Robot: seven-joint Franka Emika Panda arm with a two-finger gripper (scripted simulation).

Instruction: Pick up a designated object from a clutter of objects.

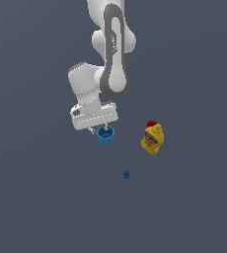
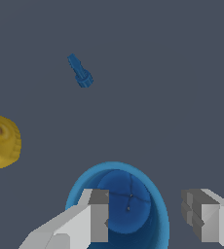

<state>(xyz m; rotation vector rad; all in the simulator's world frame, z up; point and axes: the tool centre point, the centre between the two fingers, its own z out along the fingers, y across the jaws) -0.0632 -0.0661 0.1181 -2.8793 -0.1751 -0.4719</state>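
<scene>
The bright blue cup (image 1: 106, 135) stands upright, mouth up, directly under my hand. In the wrist view the cup (image 2: 133, 192) fills the space below the fingers. My gripper (image 1: 98, 129) is open and low over the cup. In the wrist view my gripper (image 2: 148, 216) has one finger over the cup's opening and the other outside its rim, so the jaws straddle one side of the wall. I cannot tell whether they touch it. Nothing is held.
A yellow mustard bottle (image 1: 153, 140) lies toward the exterior view's right of the cup, with a small red item (image 1: 151, 123) touching its far end. A tiny dark blue lump (image 1: 127, 174) lies nearer the camera. The floor is plain grey.
</scene>
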